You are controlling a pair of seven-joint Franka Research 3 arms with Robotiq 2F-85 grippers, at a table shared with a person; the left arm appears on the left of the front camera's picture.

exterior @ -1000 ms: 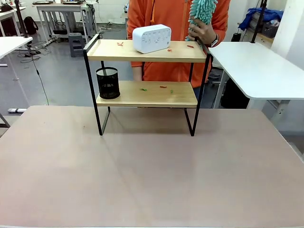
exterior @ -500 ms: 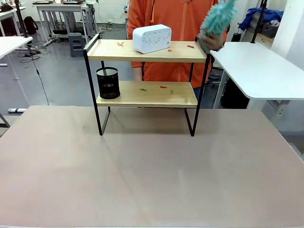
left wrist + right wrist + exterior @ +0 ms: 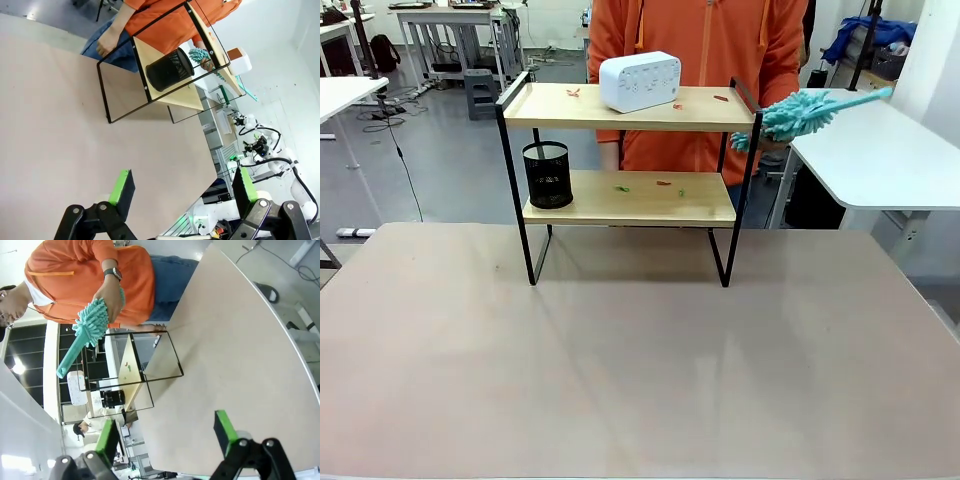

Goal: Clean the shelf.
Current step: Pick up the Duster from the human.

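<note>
Since red and green bits (image 3: 663,182) lie on both boards of the two-tier light wood shelf (image 3: 700,205) with a black frame, far across the tan tabletop (image 3: 620,380), cleaning looks barely begun. A person (image 3: 705,40) holds a fluffy teal duster (image 3: 805,112) just beside it. The left pincer (image 3: 183,175) and the right pincer (image 3: 165,422) gape wide, empty.

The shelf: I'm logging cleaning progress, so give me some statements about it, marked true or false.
The black mesh cup stands on the shelf's lower board. True.
The white box sits on the lower board. False: it is on the top board.
The teal duster lies on the top board. False: the person's hand holds it in the air off the shelf's right end.
Small scraps lie on both boards. True.
The left gripper and the right gripper are both open. True.
</note>
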